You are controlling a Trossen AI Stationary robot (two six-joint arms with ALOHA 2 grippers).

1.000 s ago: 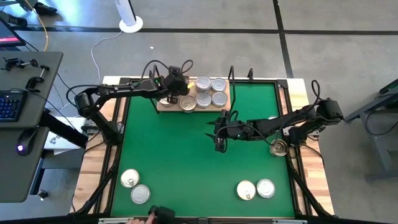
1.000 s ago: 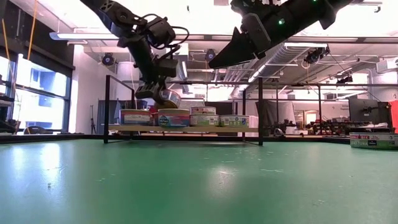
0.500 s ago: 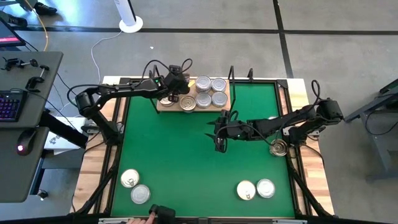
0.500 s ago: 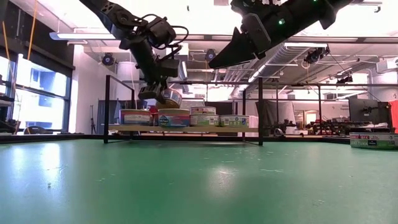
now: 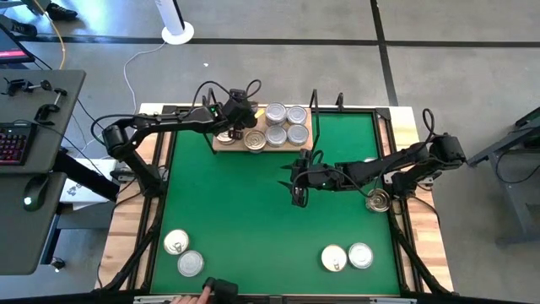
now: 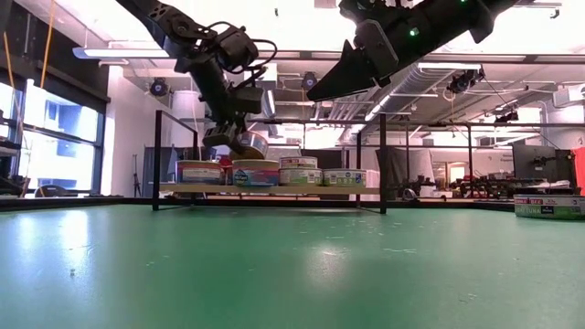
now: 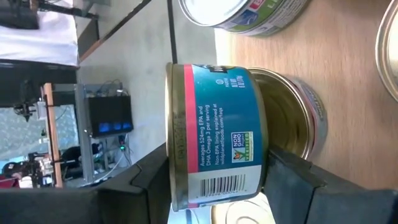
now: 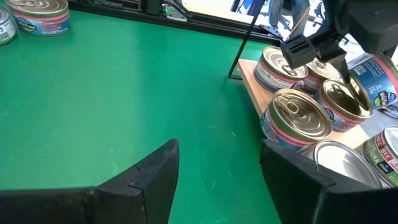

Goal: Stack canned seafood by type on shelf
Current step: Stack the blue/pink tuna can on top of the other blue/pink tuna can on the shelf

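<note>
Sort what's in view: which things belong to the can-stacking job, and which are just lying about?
Job:
- teal can held in left end effector
- cans on shelf
- shelf
- loose cans on green mat
- can by right arm
- right end effector, empty, above mat

Lying about:
- keyboard
- mouse
- white stand base

Grey floor (image 5: 278, 67) crossed by dark lines; a desk (image 5: 38, 169) with keyboard (image 5: 10, 145); bright windows (image 6: 41, 128).
</note>
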